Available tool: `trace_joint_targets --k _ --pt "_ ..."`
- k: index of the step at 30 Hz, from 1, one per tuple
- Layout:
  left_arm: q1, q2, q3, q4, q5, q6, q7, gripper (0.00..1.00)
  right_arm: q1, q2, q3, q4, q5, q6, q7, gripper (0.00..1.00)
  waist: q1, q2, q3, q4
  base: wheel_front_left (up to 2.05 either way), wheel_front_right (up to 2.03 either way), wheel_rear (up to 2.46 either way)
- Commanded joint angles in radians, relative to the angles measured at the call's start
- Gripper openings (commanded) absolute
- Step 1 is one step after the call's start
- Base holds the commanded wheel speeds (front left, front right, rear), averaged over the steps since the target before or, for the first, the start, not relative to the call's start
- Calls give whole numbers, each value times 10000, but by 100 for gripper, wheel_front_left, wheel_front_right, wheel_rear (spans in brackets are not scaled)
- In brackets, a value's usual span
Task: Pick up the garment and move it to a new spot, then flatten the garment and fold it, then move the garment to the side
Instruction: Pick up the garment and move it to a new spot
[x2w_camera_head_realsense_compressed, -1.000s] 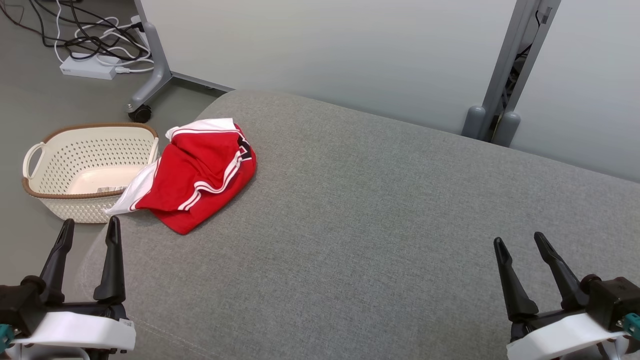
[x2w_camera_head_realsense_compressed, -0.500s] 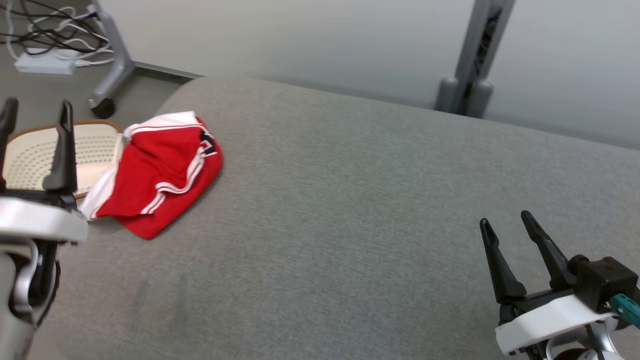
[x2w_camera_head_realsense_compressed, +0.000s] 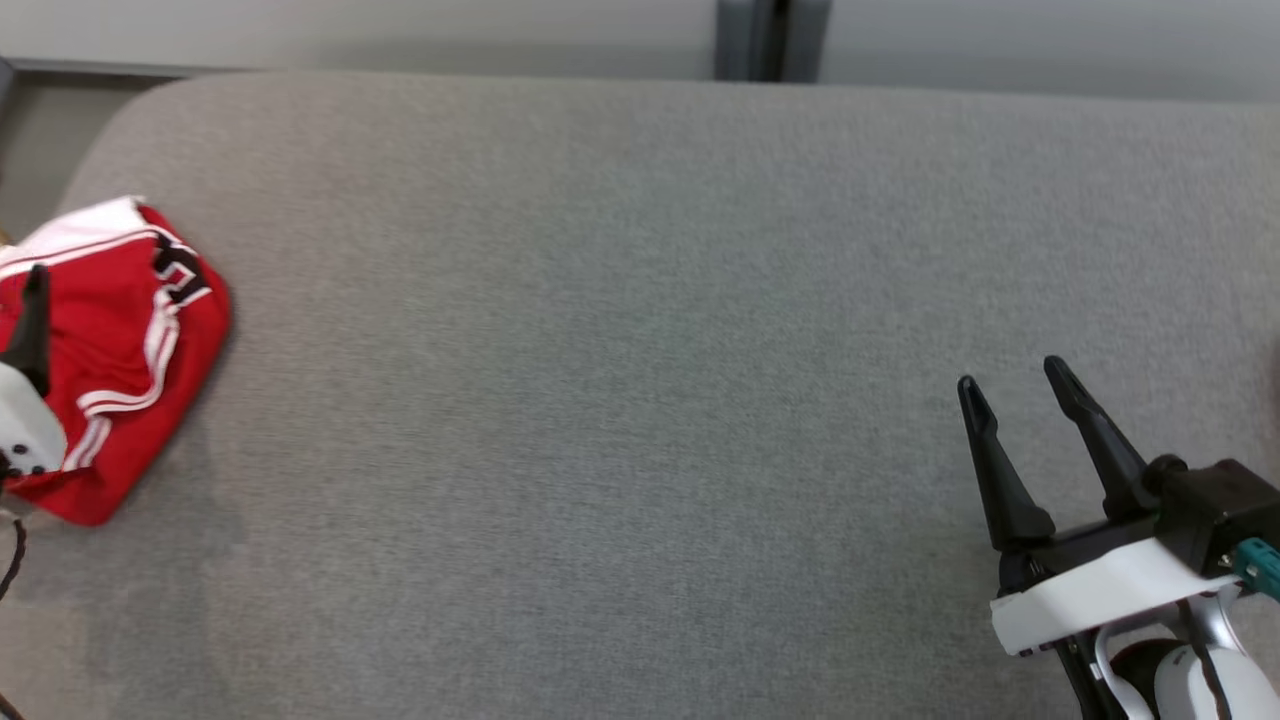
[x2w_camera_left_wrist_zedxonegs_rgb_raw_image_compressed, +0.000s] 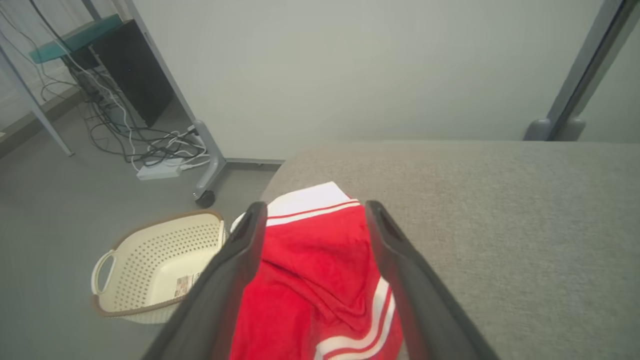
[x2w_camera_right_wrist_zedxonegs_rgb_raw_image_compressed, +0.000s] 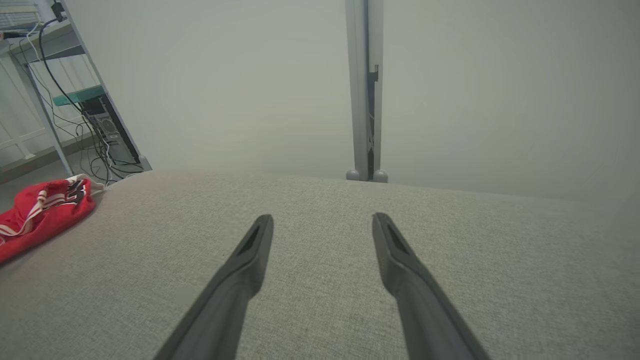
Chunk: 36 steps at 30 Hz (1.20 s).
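Grey surface (x2w_camera_head_realsense_compressed: 640, 350), one red garment (x2w_camera_head_realsense_compressed: 120, 330) (crumpled), one basket (x2w_camera_left_wrist_zedxonegs_rgb_raw_image_compressed: 145, 272), left gripper (x2w_camera_left_wrist_zedxonegs_rgb_raw_image_compressed: 315, 207), right gripper (x2w_camera_head_realsense_compressed: 1010, 372), both spread

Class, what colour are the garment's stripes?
White, on the crumpled red garment; best in left wrist view.

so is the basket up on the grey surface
No, the basket stands on the floor, beside the grey surface.

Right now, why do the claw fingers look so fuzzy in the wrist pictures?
Left wrist view: the left claw is very near the lens, so it blurs; the basket looks sharper. Right wrist view: the right claw is soft too, wall hazy. Head view: grey cushion slightly smeared.
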<state>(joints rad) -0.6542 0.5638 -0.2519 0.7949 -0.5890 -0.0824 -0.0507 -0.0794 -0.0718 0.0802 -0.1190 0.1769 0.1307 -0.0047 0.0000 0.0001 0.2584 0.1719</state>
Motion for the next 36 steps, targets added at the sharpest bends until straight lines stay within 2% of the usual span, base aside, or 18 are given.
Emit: trace_joint_targets --k 1,6,12,14,15,21,28,33,36 --pt "-170 32 22 84 -58 -37 57 100 -145 -74 1 -38 10 1 -60 100 0 -1 592 -502 0 0 0" --pt "-562 -213 -158 1701 -334 -239 684 100 -461 -185 72 -20 31 1 -82 100 0 -1 1230 -697 0 0 0" --pt "-952 -395 -447 2989 -554 -418 1610 100 -807 -276 148 21 29 1 -110 100 0 -1 1670 -773 0 0 0" --pt "-1098 -416 -495 3127 -537 -437 1441 29 -897 -285 171 25 -20 1 -96 100 0 -1 1726 -775 0 0 0" --pt "-1160 -405 -511 3199 -511 -446 1319 0 -953 -276 181 10 -51 1 -101 100 0 -1 1737 -779 0 0 0" --pt "-1655 -287 -344 3411 -599 -458 30 0 -1025 -203 75 133 -106 1 -282 100 0 -1 1328 -809 0 0 0" --pt "-1779 -77 92 3139 -760 -215 -1741 0 -697 -67 -182 318 -45 1 -464 100 0 -1 247 -902 0 0 0" --pt "-1068 -72 703 2092 -963 41 -2102 0 -345 59 -400 368 14 1 -585 100 0 -1 -508 -958 0 0 0" --pt "-318 -197 1367 403 -827 427 -2130 0 -76 109 -605 328 54 1 -575 100 0 -1 -825 -930 0 0 0"
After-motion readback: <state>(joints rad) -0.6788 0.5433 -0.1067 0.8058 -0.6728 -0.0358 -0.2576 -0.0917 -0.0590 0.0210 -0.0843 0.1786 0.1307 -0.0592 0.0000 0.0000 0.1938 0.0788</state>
